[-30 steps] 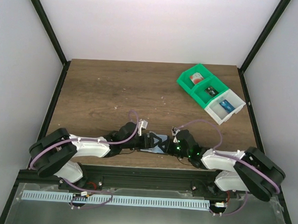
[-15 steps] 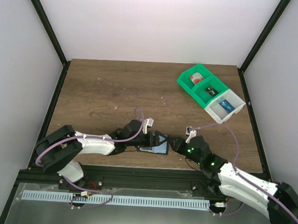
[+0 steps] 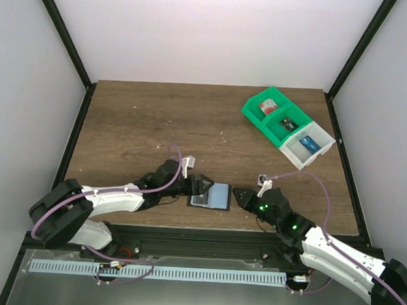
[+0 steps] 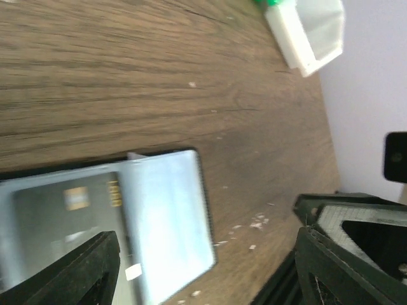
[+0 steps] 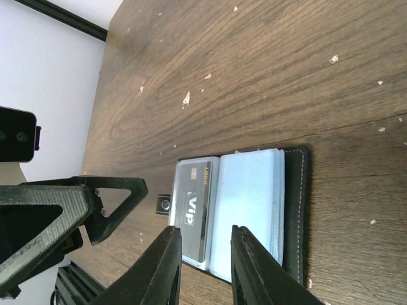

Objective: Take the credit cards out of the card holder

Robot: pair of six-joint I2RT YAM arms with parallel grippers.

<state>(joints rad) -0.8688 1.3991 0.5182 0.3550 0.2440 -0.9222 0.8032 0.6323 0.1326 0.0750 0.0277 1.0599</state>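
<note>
Light-blue folding card holder (image 3: 216, 195), open flat on brown wooden table (image 3: 143, 122), dark grey credit card (image 5: 193, 210) showing; beside it we record left gripper (image 3: 202, 188) spread wide, right gripper (image 3: 240, 195) slightly parted, both empty.

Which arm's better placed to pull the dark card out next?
Probably left: the left gripper is open at the card side of the holder, a finger beside the dark card. The right gripper sits off the far edge.
</note>
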